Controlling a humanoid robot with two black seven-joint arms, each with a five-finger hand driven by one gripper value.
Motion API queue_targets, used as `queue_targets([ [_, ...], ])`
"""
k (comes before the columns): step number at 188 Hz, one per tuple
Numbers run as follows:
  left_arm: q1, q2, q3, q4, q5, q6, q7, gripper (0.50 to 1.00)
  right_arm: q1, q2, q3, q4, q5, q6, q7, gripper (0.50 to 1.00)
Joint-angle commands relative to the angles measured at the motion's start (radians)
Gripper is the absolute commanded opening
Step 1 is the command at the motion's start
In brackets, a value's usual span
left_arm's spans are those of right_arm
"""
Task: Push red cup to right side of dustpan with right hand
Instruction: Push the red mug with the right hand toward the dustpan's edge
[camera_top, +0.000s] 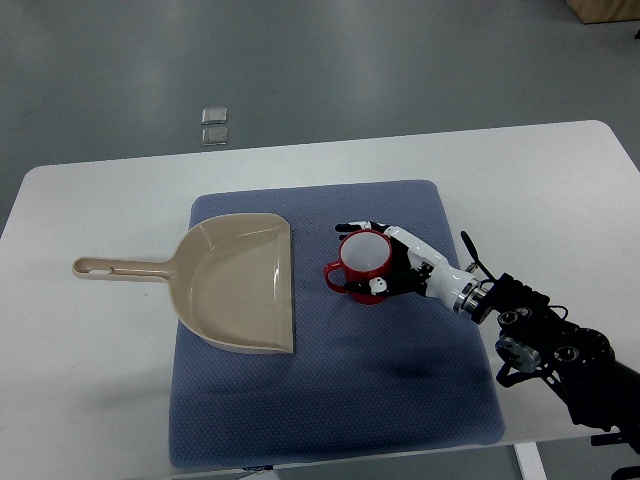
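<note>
While the right hand (392, 262) is reached in from the lower right corner of the table (90, 200), its white and black fingers (362, 227) are curled around the red cup (362, 263), so that the cup is enclosed from its right side; fingertips are seen at the cup's far rim and at its near side. The cup is stood upright, its white inside open to the camera and its handle turned toward the dustpan (238, 282). It is placed on the blue mat (400, 380), just beside the dustpan's open straight edge and slightly apart from it, nearer the mat's far edge than its near edge. The beige dustpan is laid flat over the left part of the mat, with its long handle stretched across the bare white table toward the left edge. The mat is spread over the middle of the table, closer to the near edge. The black forearm and wrist of the right arm are seen over the table's near right corner. Beyond the far edge of the table, two small square plates (214, 125) are set in the grey floor.
</note>
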Motion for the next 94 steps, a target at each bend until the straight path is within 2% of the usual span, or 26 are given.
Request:
queue_targets([
  [1,0.000,0.000,0.000,0.000,0.000,0.000,0.000,1.000,-0.004,0.000,-0.007,-0.001,0.001,-0.002,0.000,0.934],
  [34,0.000,0.000,0.002,0.000,0.000,0.000,0.000,1.000,-0.006,0.015,-0.007,0.005,0.003,-0.010,0.000,0.934],
  [94,0.000,0.000,0.000,0.000,0.000,0.000,-0.001,1.000,-0.015,0.075,-0.041,0.029,0.003,-0.071,0.000,0.934],
])
